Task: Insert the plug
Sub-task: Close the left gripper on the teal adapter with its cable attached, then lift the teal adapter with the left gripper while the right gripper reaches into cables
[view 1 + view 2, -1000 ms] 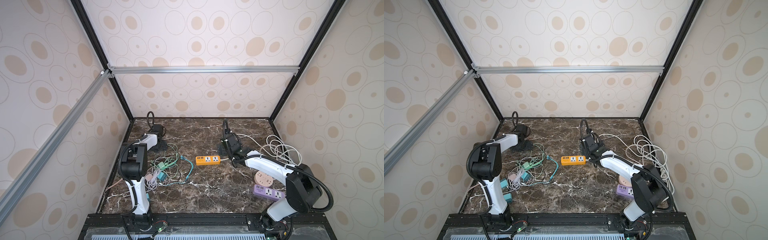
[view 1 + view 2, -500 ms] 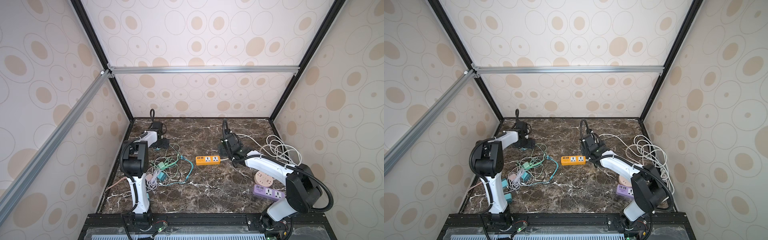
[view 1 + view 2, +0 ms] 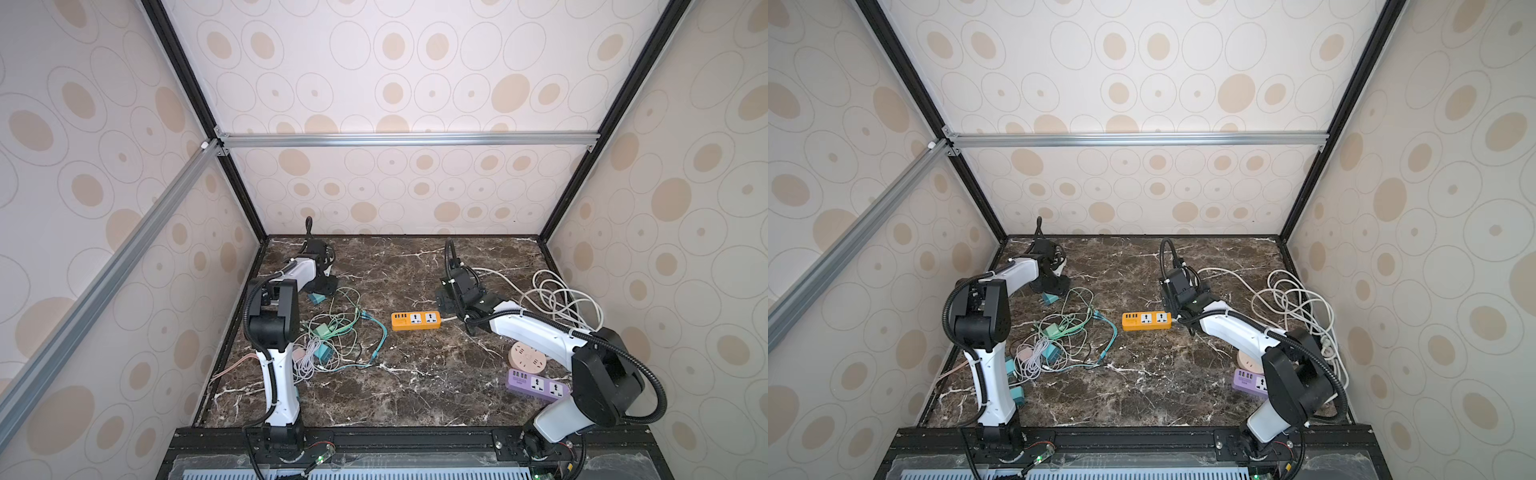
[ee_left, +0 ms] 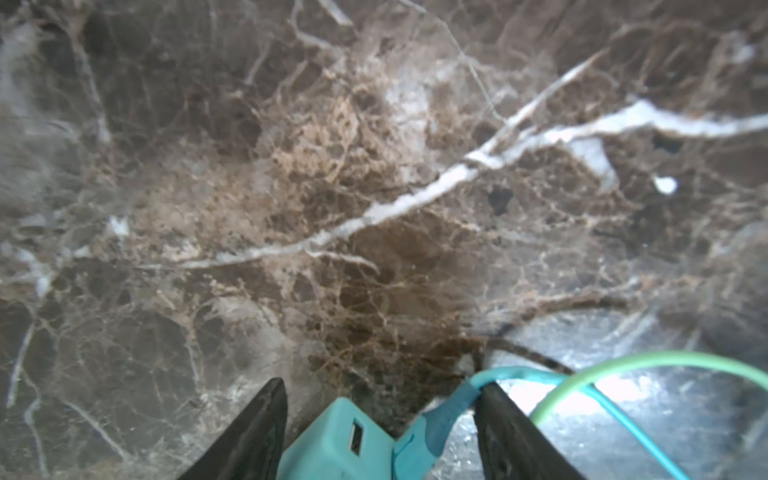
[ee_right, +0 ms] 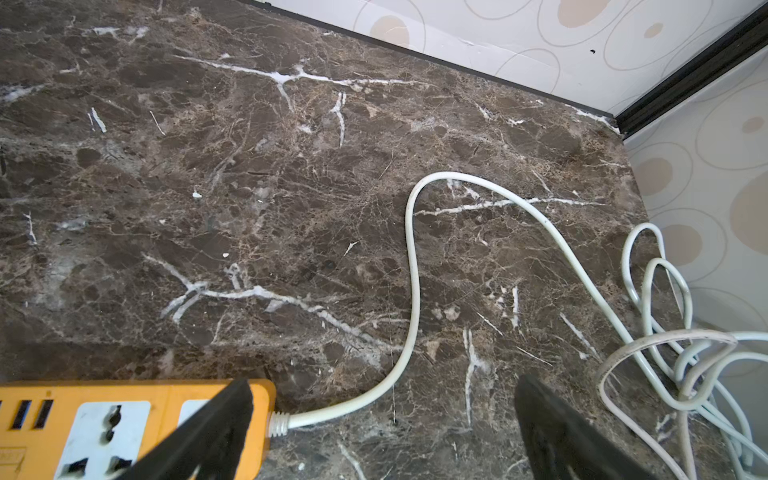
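Both apart: left jaws straddle boxy teal adapter [image 4: 334, 446]; right jaws over rectangular orange strip [image 5: 160, 401].

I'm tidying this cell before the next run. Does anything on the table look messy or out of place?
Yes. A heap of thin green, teal and white cables lies knotted on the left of the table, with small teal chargers caught in it. On the right, the white cords sit in loose overlapping loops.
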Available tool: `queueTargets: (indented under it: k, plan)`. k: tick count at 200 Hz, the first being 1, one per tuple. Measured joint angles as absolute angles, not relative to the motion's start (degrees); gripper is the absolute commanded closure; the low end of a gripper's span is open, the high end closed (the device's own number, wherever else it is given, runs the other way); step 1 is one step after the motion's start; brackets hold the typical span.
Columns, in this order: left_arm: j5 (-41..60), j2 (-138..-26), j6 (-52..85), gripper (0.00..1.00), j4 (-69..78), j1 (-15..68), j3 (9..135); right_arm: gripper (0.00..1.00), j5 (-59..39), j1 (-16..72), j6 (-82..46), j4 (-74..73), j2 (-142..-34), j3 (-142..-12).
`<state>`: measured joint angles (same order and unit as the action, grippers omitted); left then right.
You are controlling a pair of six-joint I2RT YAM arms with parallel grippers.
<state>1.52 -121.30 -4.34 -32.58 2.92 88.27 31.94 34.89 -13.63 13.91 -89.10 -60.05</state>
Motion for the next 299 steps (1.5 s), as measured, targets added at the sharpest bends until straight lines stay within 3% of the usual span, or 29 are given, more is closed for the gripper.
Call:
queueTargets:
  k: [14,31,48,127,168,243,299]
  plan:
    - [1.48,-120.95,-4.23,0.37,-32.97,2.94,87.85,0.01,31.97,34.89,-13.56,13.91,-89.19,-60.12]
    - [1.32,-120.29,-3.88,0.24,-33.71,2.94,87.07,0.01,31.94,34.89,-13.43,13.91,-89.41,-60.20]
    - [0.97,-119.09,-3.25,0.21,-34.46,2.90,85.60,0.01,31.90,34.92,-13.41,13.91,-89.69,-60.20]
    - [3.53,-117.05,-5.02,0.32,-39.81,2.90,83.18,0.01,31.75,34.89,-12.97,13.87,-90.78,-60.97]
    - [3.36,-113.60,-4.95,0.44,-40.58,2.90,78.13,0.01,31.75,34.92,-12.99,13.82,-90.98,-60.97]
    - [0.62,-112.42,-3.05,1.00,-41.93,2.90,77.91,0.01,30.26,34.89,-12.97,13.69,-91.70,-60.99]
    - [-8.05,-105.91,2.17,1.00,-43.70,2.90,90.02,0.04,19.27,34.92,-10.81,10.02,-89.54,-60.99]
